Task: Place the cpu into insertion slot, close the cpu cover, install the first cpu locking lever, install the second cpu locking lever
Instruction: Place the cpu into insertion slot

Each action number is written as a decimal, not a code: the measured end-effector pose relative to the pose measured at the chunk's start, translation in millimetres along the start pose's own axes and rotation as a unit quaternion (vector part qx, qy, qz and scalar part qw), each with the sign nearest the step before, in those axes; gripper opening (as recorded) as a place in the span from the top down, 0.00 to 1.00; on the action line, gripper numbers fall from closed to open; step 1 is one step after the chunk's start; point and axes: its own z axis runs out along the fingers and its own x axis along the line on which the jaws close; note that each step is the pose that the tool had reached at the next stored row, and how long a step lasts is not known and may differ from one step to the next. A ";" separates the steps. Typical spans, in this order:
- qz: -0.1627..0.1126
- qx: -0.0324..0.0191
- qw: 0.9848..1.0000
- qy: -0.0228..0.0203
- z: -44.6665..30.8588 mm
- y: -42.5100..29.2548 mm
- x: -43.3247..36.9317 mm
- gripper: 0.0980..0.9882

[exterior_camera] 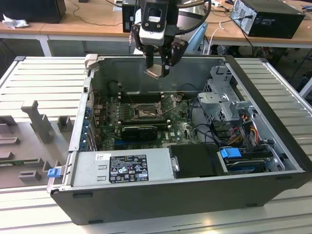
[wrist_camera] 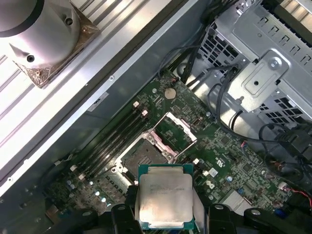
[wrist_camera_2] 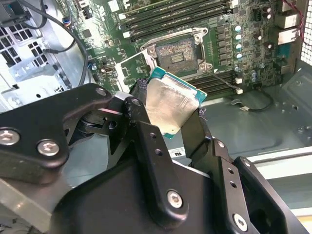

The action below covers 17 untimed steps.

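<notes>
Black fingers (wrist_camera_2: 146, 141) of the gripper (wrist_camera_2: 170, 109) were clamped on 2 opposite edges of the cpu (wrist_camera_2: 173, 100), which hung with its metal top toward the wrist, apart from the motherboard (wrist_camera: 229, 156). In the exterior view we judged the bare insertion slot (exterior_camera: 145, 112) to lie at about 6 o'clock from the gripper, with the cpu cover (wrist_camera: 183, 127) swung open beside it.
</notes>
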 end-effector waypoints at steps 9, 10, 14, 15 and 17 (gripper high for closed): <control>0.044 -0.001 0.999 -0.004 0.3 0.0 0.0 0.52; 0.054 -0.001 0.999 -0.005 0.3 0.0 0.0 0.52; 0.072 -0.001 0.997 -0.006 0.4 0.0 0.0 0.52; 0.078 -0.001 0.997 -0.007 0.5 0.0 0.0 0.52; 0.099 -0.002 0.995 -0.008 0.6 -0.1 0.0 0.52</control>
